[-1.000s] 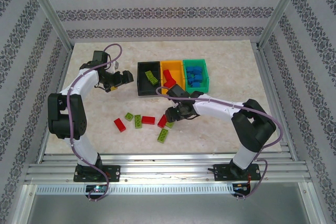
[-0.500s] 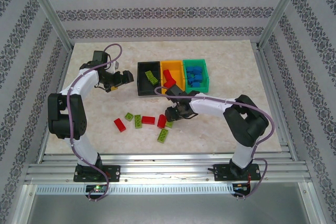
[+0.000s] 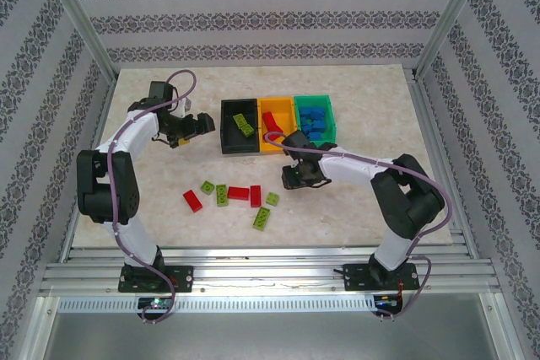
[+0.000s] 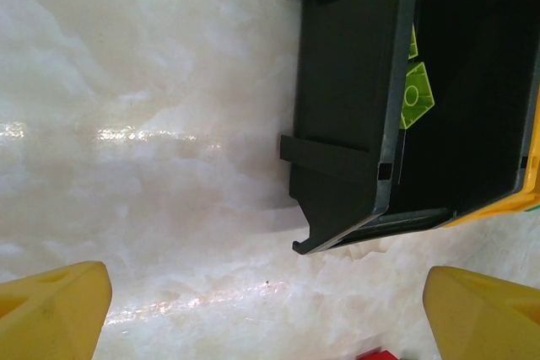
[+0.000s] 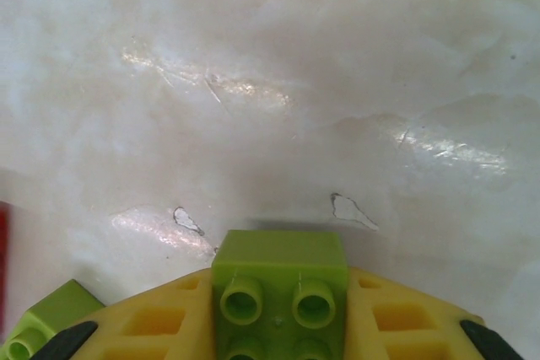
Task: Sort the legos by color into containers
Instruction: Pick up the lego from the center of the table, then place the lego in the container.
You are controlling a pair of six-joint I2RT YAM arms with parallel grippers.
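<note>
Right tool (image 3: pixel 294 178) gripping, left tool (image 4: pixel 266 276) hanging wide open | black bin (image 4: pixel 342 82) sitting toward table (image 3: pixel 380 107) far edge, holding lime legos (image 3: pixel 244 124) | lime lego (image 5: pixel 278 276) sitting in right tool near centre | step: grasping; next: carrying to black bin

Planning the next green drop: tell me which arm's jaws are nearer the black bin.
Left. The left jaws stand open just left of the black bin; the right jaws, shut on a lime lego, are farther, off its near right corner.

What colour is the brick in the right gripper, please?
Lime green studded brick, best in right wrist view.
</note>
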